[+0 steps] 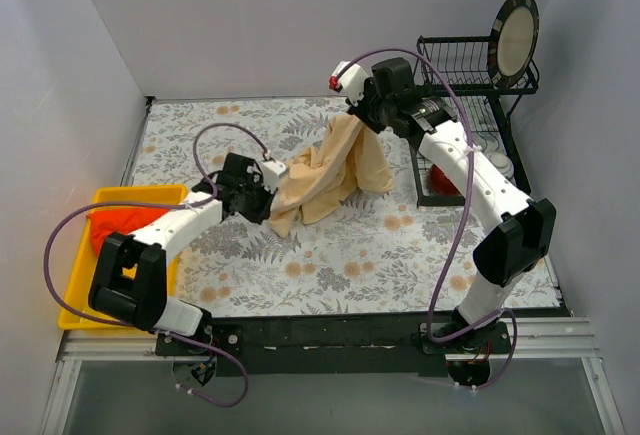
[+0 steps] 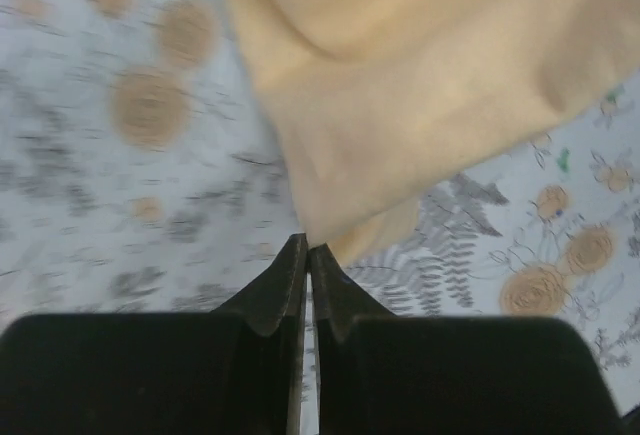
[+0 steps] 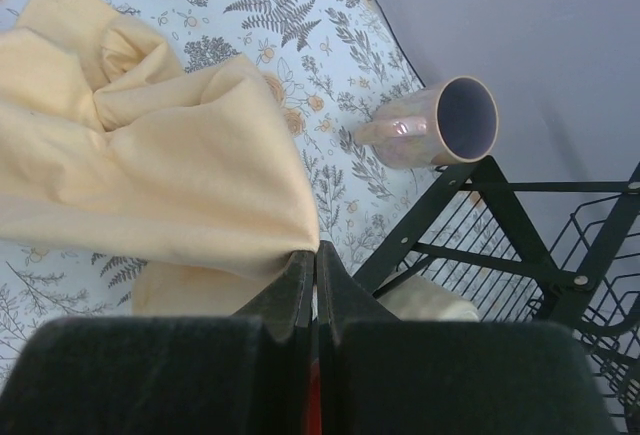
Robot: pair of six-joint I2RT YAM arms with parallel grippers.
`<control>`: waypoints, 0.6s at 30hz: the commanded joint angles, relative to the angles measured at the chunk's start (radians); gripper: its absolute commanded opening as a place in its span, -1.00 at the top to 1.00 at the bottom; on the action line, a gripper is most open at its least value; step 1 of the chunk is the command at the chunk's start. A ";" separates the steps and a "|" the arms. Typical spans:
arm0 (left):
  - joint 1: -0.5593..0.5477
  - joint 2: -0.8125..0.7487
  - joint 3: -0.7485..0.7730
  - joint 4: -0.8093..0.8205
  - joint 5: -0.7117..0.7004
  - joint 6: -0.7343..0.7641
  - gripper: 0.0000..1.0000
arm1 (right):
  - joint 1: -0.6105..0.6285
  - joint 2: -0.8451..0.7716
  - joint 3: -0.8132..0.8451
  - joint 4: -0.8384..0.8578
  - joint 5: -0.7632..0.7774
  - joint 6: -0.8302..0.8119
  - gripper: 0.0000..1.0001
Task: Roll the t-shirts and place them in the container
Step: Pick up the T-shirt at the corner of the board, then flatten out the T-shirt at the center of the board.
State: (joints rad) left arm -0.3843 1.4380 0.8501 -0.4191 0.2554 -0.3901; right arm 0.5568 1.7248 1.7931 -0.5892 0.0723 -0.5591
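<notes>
Overhead and wrist views of the two-arm workspace. The pale cream-beige cloth t-shirt (image 1: 325, 175) (image 2: 430, 85) (image 3: 150, 155) is at the middle of the fern-and-flower printed tablecloth (image 1: 350, 265), stretched between the two arms. Its far upper part is raised off the table and its lower folds are bunched on the cloth.

The right gripper (image 1: 362, 115) (image 3: 315, 255) has its jaws pressed together on a gathered upper fold of the t-shirt, which hangs down from it. The left gripper (image 1: 262, 190) (image 2: 307, 250) is low at the garment's left edge. Its jaws are drawn narrow, pinching the cloth's lower corner, which runs right into the tips.

Containers:
- **Tray:** the shallow yellow plastic tray (image 1: 75, 285) lies at the table's left edge, beside the left arm. It holds a crumpled red-orange garment (image 1: 115, 223) at its far end.
- **Rack:** the black wire dish rack (image 1: 470, 65) stands at the far right corner. A round dark-rimmed plate (image 1: 516, 37) stands upright on edge in its top tier. A red item (image 1: 437, 183) shows on the lower level, too hidden to identify.
- **Mug:** the glossy pinkish ceramic mug (image 3: 430, 125) stands upright on the tablecloth. It is just beside a rack leg, with its mouth facing up. Nothing is visible inside it.
</notes>
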 commanded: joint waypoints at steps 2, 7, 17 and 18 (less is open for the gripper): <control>0.218 -0.191 0.312 -0.098 -0.091 0.005 1.00 | 0.000 -0.158 0.075 -0.007 -0.003 -0.048 0.97; 0.289 -0.247 0.596 -0.147 -0.062 -0.021 1.00 | 0.000 -0.214 0.169 -0.053 -0.003 -0.033 0.97; 0.329 -0.229 0.895 -0.073 -0.143 -0.007 1.00 | 0.005 -0.287 0.275 0.043 0.083 -0.142 0.97; 0.329 -0.223 0.921 -0.069 -0.145 -0.006 1.00 | 0.006 -0.301 0.278 0.045 0.083 -0.153 0.97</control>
State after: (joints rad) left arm -0.0677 1.1828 1.6775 -0.5037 0.1688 -0.4152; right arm 0.5617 1.4620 2.0243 -0.6426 0.0948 -0.6357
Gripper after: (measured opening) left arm 0.014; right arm 0.024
